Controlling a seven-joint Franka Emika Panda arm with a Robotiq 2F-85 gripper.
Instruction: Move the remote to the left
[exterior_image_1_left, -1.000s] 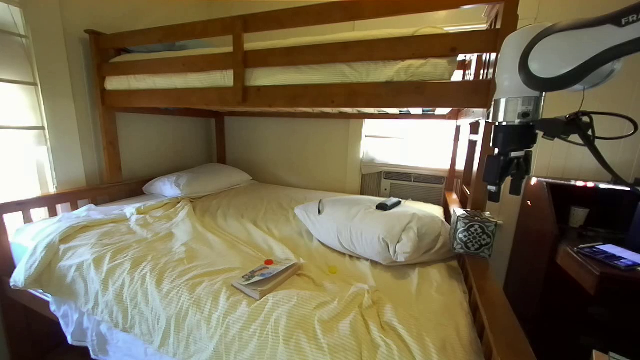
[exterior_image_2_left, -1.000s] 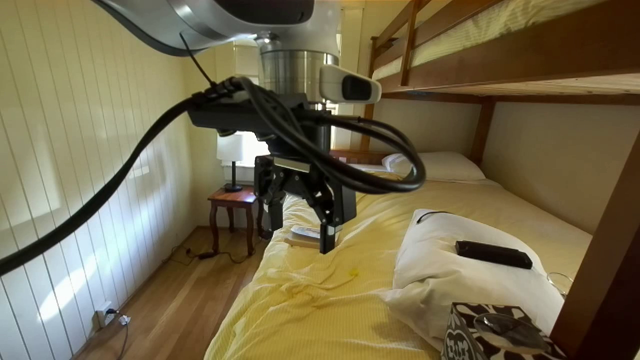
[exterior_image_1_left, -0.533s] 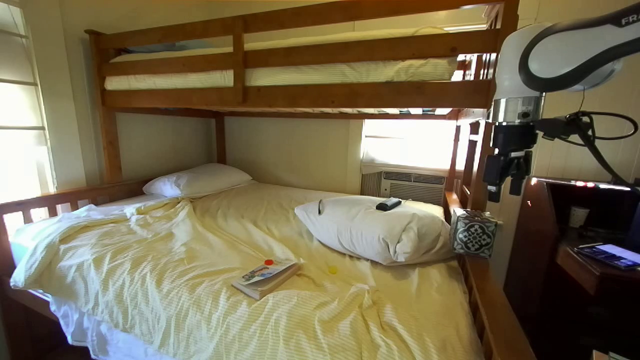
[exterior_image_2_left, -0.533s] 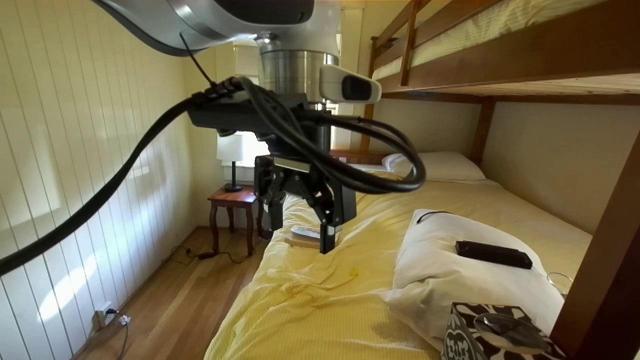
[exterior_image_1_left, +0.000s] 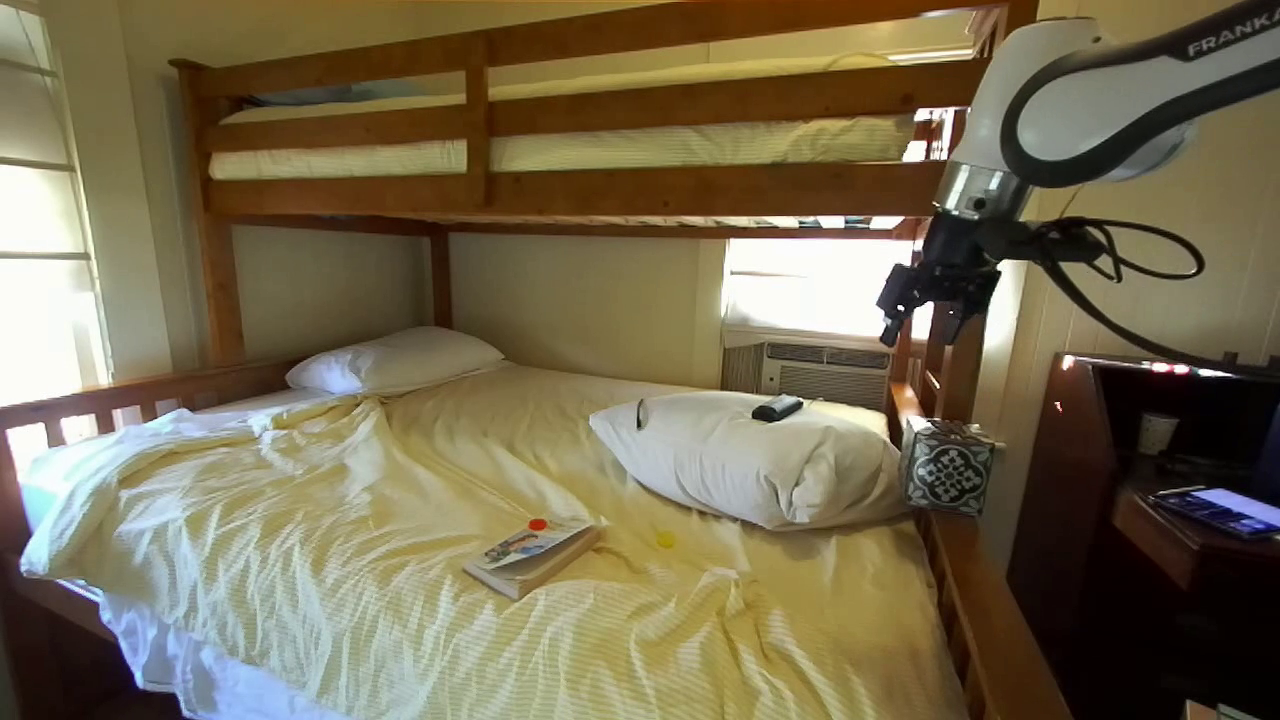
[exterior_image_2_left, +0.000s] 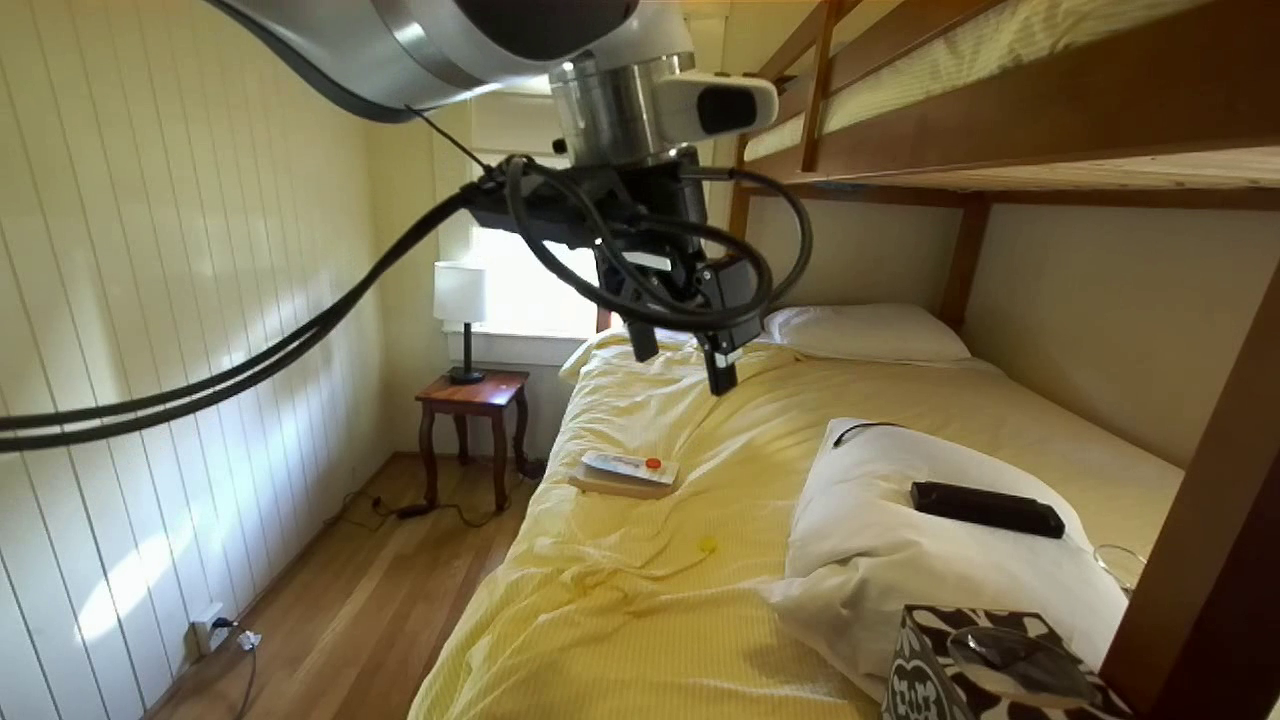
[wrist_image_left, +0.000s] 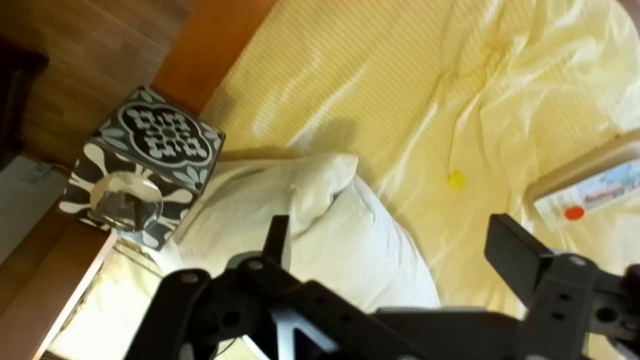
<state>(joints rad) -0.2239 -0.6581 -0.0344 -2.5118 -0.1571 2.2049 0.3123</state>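
The remote (exterior_image_1_left: 778, 408) is a slim black oblong lying on top of the white pillow (exterior_image_1_left: 740, 465). It also shows in an exterior view (exterior_image_2_left: 987, 508), with the pillow (exterior_image_2_left: 930, 575) under it. In the wrist view the pillow (wrist_image_left: 350, 245) shows, but the remote is out of sight. My gripper (exterior_image_1_left: 920, 335) is in the air above and apart from the pillow, tilted, with its fingers spread. It also hangs high over the bed in an exterior view (exterior_image_2_left: 684, 368). In the wrist view the gripper (wrist_image_left: 392, 240) is open with nothing between its fingers.
A patterned box (exterior_image_1_left: 948, 468) stands by the pillow at the bed's rail (exterior_image_1_left: 985, 610). A book (exterior_image_1_left: 535, 557) lies on the yellow cover. The upper bunk's rail (exterior_image_1_left: 720, 190) runs overhead, and a bunk post (exterior_image_2_left: 1190, 480) stands beside the pillow. A cable hangs off the arm.
The arm has swung toward the bed and the gripper has gone from hanging upright to tilted, somewhat higher. The remote, pillow, book and box have not moved.
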